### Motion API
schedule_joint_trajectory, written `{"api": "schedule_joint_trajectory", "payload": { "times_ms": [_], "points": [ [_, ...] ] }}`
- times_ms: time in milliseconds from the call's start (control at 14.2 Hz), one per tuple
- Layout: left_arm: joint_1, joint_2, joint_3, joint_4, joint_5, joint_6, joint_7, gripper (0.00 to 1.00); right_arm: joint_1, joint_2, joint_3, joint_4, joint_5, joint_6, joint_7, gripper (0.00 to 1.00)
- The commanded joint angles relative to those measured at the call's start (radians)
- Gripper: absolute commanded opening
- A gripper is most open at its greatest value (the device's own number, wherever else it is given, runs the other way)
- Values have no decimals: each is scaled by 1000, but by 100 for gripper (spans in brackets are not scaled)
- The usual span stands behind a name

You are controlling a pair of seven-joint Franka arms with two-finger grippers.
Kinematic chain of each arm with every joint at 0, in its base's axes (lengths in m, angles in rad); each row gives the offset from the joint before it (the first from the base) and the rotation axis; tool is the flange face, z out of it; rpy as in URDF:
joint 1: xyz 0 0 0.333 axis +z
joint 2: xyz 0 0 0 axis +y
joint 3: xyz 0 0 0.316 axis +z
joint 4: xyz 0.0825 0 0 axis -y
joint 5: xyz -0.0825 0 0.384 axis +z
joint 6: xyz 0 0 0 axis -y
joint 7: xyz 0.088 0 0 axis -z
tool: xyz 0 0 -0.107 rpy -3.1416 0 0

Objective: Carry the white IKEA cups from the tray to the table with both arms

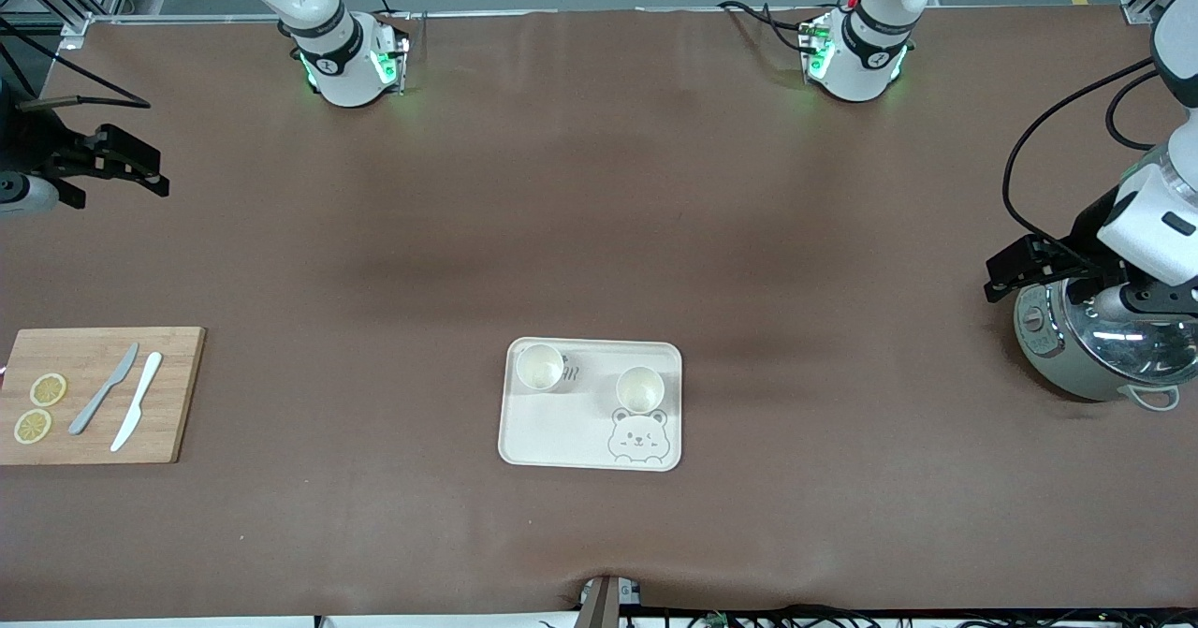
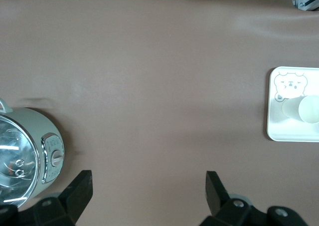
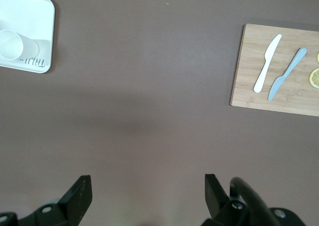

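Observation:
Two white IKEA cups stand upright on the cream bear tray (image 1: 552,436) in the middle of the table. One cup (image 1: 540,367) is at the tray's corner toward the right arm's end. The other cup (image 1: 640,389) stands just above the bear print. My left gripper (image 1: 1015,272) is open and empty, up beside the rice cooker; its wrist view shows its gripper (image 2: 148,186), the tray (image 2: 291,132) and one cup (image 2: 305,109). My right gripper (image 1: 126,165) is open and empty over the table's right-arm end; its wrist view shows its gripper (image 3: 148,188), the tray (image 3: 30,11) and one cup (image 3: 17,45).
A rice cooker (image 1: 1095,347) with a glass lid stands at the left arm's end. A wooden cutting board (image 1: 178,394) at the right arm's end bears a grey knife (image 1: 105,387), a white knife (image 1: 137,401) and two lemon slices (image 1: 48,389).

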Motion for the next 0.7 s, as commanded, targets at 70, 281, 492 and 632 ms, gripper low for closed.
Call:
{"api": "schedule_joint_trajectory", "payload": {
  "times_ms": [70,281,492,632],
  "points": [
    [-4,5,-4,19,-22,-18,-8,100,-20,-21,14,-19,6,0,-12,100],
    [0,5,-2,19,-23,-17,-14,100,-20,-21,14,-19,6,0,-12,100],
    [3,4,-4,19,-25,-17,-12,100,-20,-21,14,-19,7,-1,-12,100],
    [-7,4,-5,19,-22,-17,-20,100,-18,-21,14,-19,6,0,-12,100]
  ]
}}
